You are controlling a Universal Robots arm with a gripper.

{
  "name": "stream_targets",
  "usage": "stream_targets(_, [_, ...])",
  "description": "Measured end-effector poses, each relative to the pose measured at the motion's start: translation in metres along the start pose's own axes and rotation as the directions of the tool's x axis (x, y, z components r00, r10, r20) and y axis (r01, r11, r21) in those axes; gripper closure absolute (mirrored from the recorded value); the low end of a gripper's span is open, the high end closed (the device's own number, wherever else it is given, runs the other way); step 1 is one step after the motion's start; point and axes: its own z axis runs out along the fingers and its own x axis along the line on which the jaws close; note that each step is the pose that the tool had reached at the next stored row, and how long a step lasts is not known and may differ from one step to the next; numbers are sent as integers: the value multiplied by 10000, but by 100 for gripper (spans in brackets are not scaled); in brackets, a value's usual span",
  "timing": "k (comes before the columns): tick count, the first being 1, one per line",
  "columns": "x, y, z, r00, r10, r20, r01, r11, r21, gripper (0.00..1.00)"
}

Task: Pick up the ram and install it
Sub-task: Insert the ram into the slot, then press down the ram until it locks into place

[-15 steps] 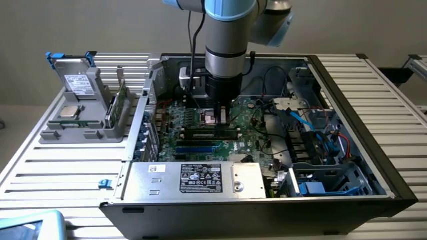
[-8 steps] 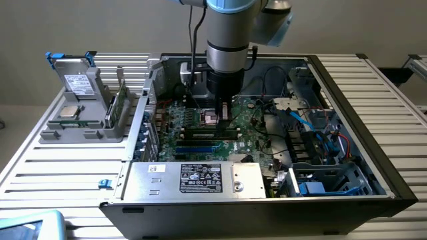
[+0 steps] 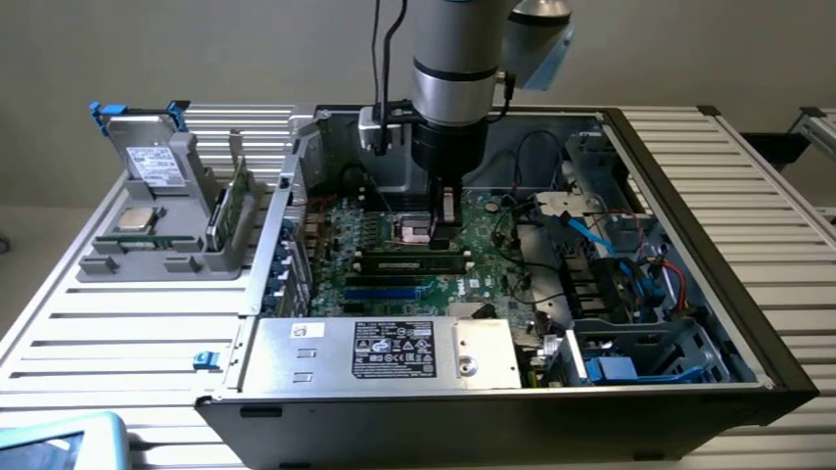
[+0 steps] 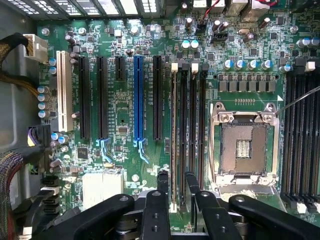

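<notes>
Count first: there is one ram (image 3: 415,260) (image 4: 173,125). It stands on edge in the outermost of four memory slots (image 4: 193,125), beside the one empty processor socket (image 4: 244,147). Beyond it on the board lie one blue expansion slot (image 4: 138,100), one white slot (image 4: 62,90) and four black ones (image 4: 84,95).

The ram's long axis runs from the exterior view's left to its right, parallel to the near wall of the case (image 3: 523,431), with its thin edge up.

Your pincer (image 3: 444,240) (image 4: 177,175) is released. Its two fingers (image 4: 162,182) stand apart, above the stick near one end, so it grasps nothing.

Around it you have a silver power supply (image 3: 379,352) along the near wall and a tangle of blue and black cables (image 3: 627,264) at the exterior view's right, well apart from the stick. Outside the case, on the slatted surface (image 3: 731,166) at the exterior view's left, sits one grey holder (image 3: 144,259). It carries one square silver processor chip (image 3: 135,217) and a green board (image 3: 222,213) on edge; you cannot tell whether that board is a second stick.
</notes>
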Motion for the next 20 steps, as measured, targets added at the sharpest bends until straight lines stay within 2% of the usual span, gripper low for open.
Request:
stream_targets(10, [0,0,-1,10000,-1,-1,1,10000,0,73])
stream_targets(12, [0,-1,0,10000,-1,-1,1,10000,0,75])
stream_targets(14, [0,0,0,10000,0,-1,0,10000,0,87])
stream_targets(20, [-3,-31,16,10000,3,-3,-3,10000,-1,89])
